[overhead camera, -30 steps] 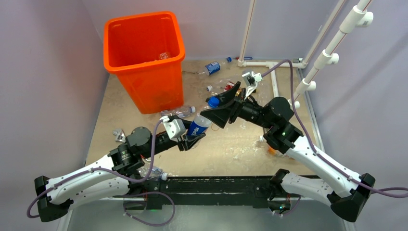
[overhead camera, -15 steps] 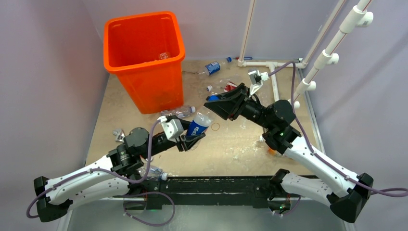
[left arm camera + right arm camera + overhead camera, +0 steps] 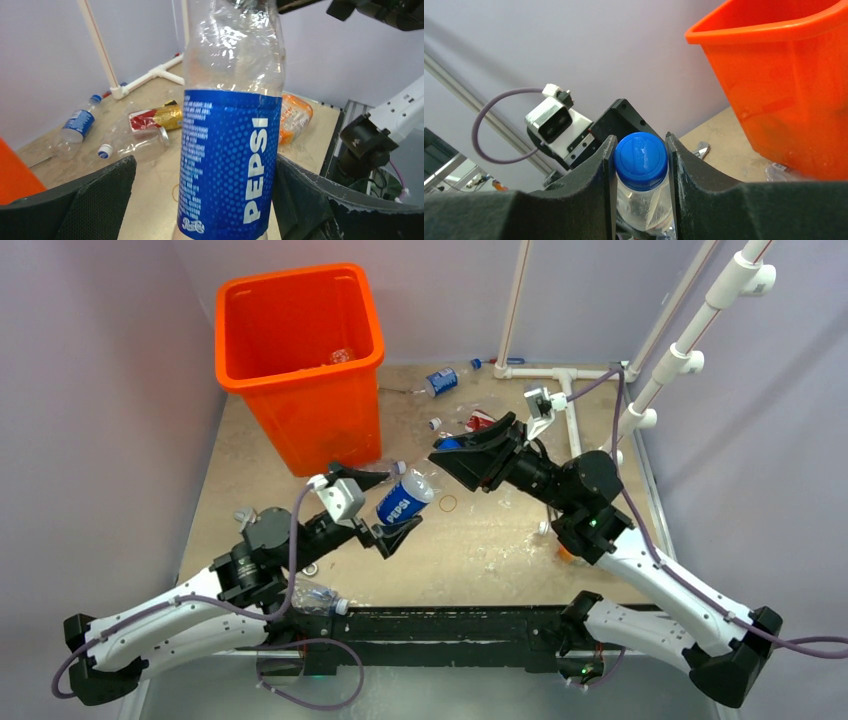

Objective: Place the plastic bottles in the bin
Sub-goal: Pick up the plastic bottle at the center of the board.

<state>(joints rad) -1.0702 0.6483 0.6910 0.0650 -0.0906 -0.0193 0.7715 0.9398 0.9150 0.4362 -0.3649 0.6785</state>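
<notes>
Your right gripper (image 3: 641, 150) is pinching only the cap of the Pepsi bottle (image 3: 227, 165), hanging near the bin (image 3: 300, 375); with your left gripper (image 3: 202, 185) standing spread around it, you are risking a slip

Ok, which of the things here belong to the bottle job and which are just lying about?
Job: Pepsi bottle held up; orange bin; second Pepsi bottle at the back; clear bottle beside the bin; orange-tinted bottle.
Lying about: white pipe frame; small rubber band.
</notes>
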